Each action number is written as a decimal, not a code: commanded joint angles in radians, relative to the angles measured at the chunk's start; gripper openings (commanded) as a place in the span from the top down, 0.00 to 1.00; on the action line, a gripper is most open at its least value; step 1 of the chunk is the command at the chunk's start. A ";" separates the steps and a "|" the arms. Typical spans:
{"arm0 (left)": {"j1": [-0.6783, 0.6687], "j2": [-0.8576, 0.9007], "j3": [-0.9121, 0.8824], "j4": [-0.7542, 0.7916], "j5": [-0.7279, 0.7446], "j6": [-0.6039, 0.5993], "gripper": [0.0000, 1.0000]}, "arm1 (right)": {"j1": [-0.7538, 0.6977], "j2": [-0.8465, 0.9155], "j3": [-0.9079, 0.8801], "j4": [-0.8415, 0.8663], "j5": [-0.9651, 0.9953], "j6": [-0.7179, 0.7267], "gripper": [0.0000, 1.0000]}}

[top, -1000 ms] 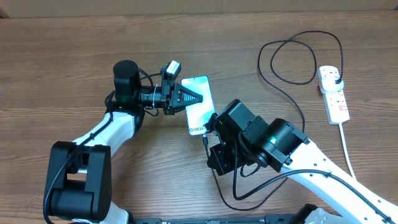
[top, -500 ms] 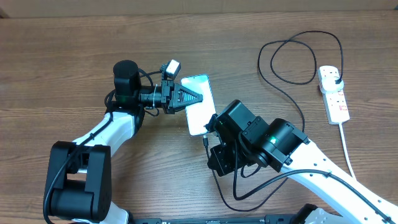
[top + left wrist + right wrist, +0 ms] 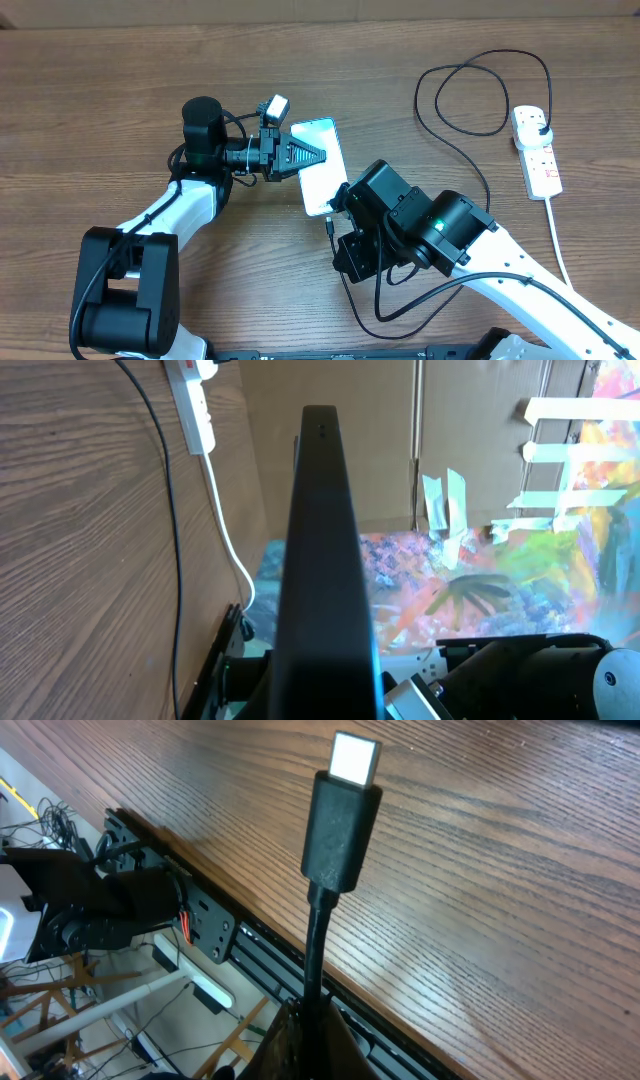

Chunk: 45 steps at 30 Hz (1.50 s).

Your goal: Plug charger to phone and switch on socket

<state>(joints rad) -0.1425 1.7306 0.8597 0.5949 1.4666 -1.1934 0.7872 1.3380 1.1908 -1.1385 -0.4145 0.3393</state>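
My left gripper (image 3: 312, 157) is shut on the phone (image 3: 322, 178) and holds it tilted above the table, its pale screen facing up. In the left wrist view the phone (image 3: 320, 550) shows edge-on as a black bar. My right gripper (image 3: 338, 212) is at the phone's lower end, shut on the charger cable (image 3: 312, 955). The small plug tip (image 3: 346, 810) sticks out beyond the fingers (image 3: 310, 1045), over the wood, apart from the phone. The charger's black cable (image 3: 470, 165) loops back to its plug (image 3: 541, 126) in the white socket strip (image 3: 537, 152) at the far right.
The strip's thick white cord (image 3: 556, 240) runs toward the table's front right. The strip (image 3: 196, 402), the black cable (image 3: 168, 500) and the white cord (image 3: 226, 530) also show in the left wrist view. The table's front edge rail (image 3: 215, 935) lies under the right wrist.
The phone's screen looks paler and the Galaxy text no longer shows. The right arm has hardly moved.
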 commanded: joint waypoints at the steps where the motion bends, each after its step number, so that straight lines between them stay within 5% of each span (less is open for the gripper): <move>1: -0.002 0.003 0.026 0.004 0.044 0.031 0.96 | 0.004 -0.001 0.002 0.005 -0.004 -0.006 0.96; 45: -0.002 0.003 0.026 0.003 0.069 0.027 0.96 | 0.004 -0.001 0.002 0.040 0.048 0.003 0.96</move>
<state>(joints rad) -0.1425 1.7306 0.8597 0.5949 1.4990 -1.1934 0.7876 1.3380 1.1908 -1.1187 -0.3843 0.3397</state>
